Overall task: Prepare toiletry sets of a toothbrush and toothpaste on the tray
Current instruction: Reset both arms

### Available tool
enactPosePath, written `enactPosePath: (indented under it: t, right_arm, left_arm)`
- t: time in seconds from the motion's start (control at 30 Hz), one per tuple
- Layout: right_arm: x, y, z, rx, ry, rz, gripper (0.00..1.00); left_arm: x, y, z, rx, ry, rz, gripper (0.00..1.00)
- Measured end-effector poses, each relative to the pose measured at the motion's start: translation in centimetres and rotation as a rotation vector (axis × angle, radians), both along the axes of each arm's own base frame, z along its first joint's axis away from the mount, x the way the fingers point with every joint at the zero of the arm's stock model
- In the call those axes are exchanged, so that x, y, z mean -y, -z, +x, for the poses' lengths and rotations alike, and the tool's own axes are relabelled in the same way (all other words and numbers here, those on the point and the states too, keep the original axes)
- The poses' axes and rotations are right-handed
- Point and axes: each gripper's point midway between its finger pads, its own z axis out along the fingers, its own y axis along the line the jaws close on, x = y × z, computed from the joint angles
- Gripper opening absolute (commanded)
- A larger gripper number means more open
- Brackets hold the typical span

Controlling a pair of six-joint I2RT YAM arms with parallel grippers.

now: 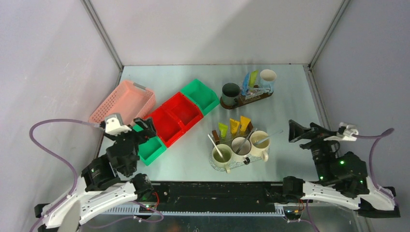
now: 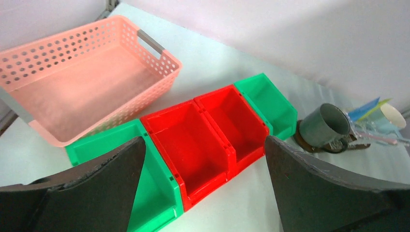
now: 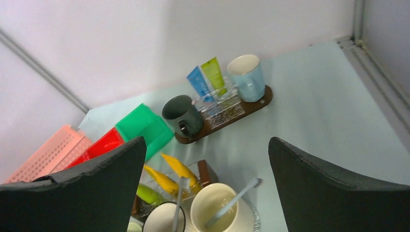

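Observation:
Three mugs stand in a row on a near tray (image 1: 215,166): a cream one (image 1: 222,156), a white one (image 1: 241,146) and a cream one (image 1: 260,140), each with a pale toothbrush (image 1: 270,136) in it. Behind them stand a green tube (image 1: 223,129) and two yellow-orange tubes (image 1: 234,125). On a brown far tray (image 1: 251,99) stand a dark mug (image 1: 231,93), a pale blue mug (image 1: 268,79), a blue tube (image 1: 246,82) and a green tube (image 1: 254,78). My left gripper (image 1: 146,129) is open and empty over the bins. My right gripper (image 1: 295,131) is open and empty, right of the near mugs.
A pink basket (image 1: 123,101) sits at the far left. A row of bins runs diagonally: green (image 1: 151,149), two red (image 1: 173,118), green (image 1: 200,95). All look empty. Walls close in on three sides.

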Motion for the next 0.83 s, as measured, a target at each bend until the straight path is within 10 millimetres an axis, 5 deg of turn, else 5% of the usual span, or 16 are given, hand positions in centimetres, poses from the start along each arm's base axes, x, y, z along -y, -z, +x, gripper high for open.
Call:
enactPosePath:
  t: [0.3, 0.83]
  right_arm:
    - [5.2, -0.6, -0.7, -0.014, 0.091, 0.052, 0.99]
    - [6.6, 0.2, -0.7, -0.044, 0.137, -0.006, 0.99]
  left_arm:
    - [-4.5, -1.9, -1.6, 0.081, -0.099, -0.032, 1.00]
    - [-9.0, -2.7, -3.7, 0.178, -0.184, -0.142, 1.00]
